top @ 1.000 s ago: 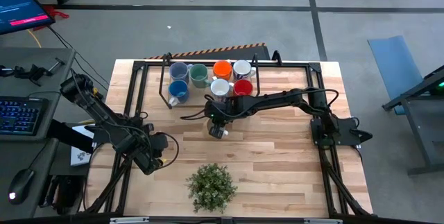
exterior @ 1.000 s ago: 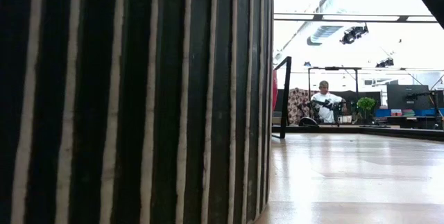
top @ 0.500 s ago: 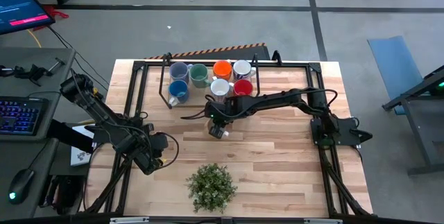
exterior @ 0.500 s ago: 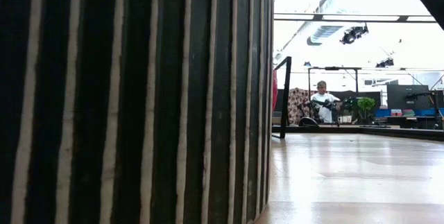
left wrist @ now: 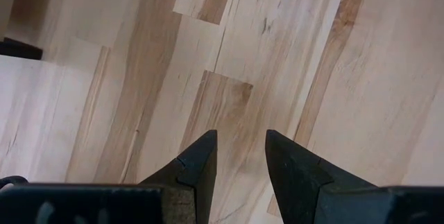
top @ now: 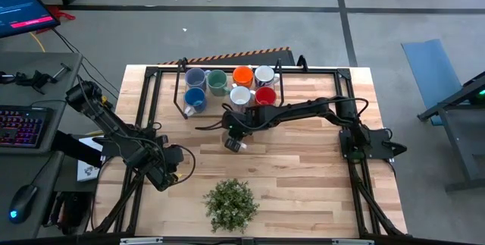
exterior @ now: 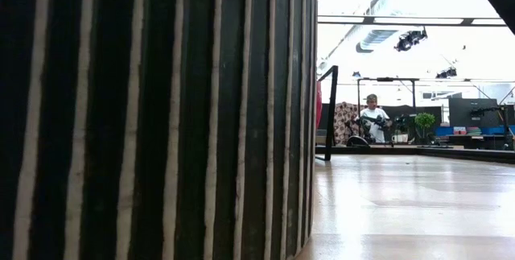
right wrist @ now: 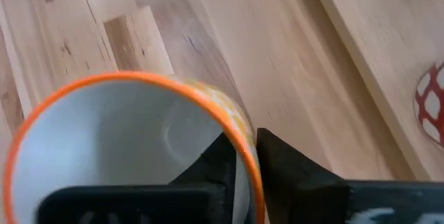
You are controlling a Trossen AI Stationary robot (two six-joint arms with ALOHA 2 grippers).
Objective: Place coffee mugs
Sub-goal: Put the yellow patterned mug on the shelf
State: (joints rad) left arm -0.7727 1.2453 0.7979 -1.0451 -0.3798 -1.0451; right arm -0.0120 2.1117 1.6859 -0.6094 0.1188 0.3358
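The right tool (top: 234, 143) pinches the rim of a white mug with an orange lip (right wrist: 132, 148), one finger inside and one outside, over the middle of the counter (top: 303, 177). Seven other mugs (top: 227, 86) sit together at the back. I think this mug is being carried. Next it must be set down upright by them. The left tool (left wrist: 239, 158) waits apart, fingers parted, holding nothing.

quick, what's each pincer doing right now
Left pincer: open, holding nothing, over bare table.
Right pincer: fingers astride the rim of an orange-rimmed mug.
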